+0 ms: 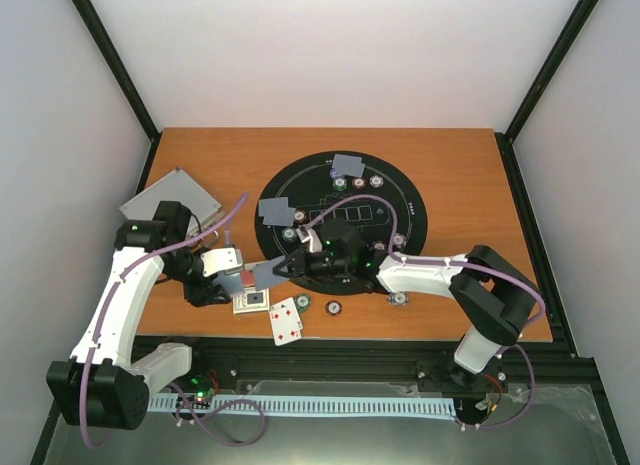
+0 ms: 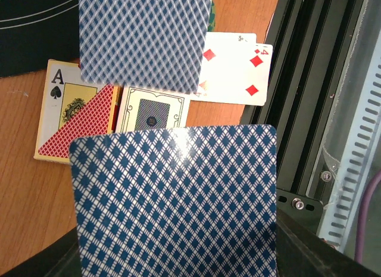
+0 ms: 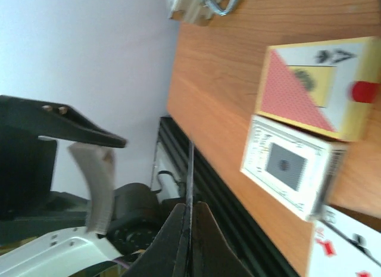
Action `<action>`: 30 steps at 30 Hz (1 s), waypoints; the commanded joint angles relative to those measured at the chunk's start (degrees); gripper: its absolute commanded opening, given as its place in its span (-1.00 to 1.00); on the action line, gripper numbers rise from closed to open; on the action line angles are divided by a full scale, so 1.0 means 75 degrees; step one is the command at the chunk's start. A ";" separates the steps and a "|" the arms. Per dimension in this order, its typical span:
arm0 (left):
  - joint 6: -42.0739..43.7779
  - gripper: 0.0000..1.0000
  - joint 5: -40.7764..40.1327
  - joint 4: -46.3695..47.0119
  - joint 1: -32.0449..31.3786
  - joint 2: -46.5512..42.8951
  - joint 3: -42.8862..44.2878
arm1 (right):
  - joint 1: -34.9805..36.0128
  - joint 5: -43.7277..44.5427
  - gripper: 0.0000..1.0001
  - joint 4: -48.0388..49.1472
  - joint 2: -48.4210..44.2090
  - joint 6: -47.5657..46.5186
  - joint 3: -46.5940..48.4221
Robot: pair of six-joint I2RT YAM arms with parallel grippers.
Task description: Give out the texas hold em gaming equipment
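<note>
Orange-brown tabletop fills the overhead view, with white walls around it and a round black mat [image 1: 410, 190] at its centre. The right gripper [image 3: 189, 210] is pinched fully shut on a single card [image 2: 146, 39], which shows edge-on as a thin line between its fingers in its own wrist view. Just left of it in the overhead view, the left gripper [image 1: 226, 269] is clamped on the deck [image 2: 172, 199], blue-patterned backs showing. In the left wrist view the card stands apart from the deck. Beneath them lie an ace-of-spades box [image 2: 71, 119], a second pack [image 2: 152, 110] and face-up diamond cards [image 1: 285, 322]. Face-down cards [image 1: 348, 165] and chips [image 1: 341, 183] sit on the mat. The step looks like dealing one card off the deck. The next move calls for carrying it level to a seat on the mat and opening there.
</note>
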 commanded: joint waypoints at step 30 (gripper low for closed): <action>0.0268 -0.98 0.0260 -0.0207 0.0020 -0.0047 0.0305 | -0.4619 0.0910 -0.40 -0.5185 -0.1872 -0.3868 -0.1037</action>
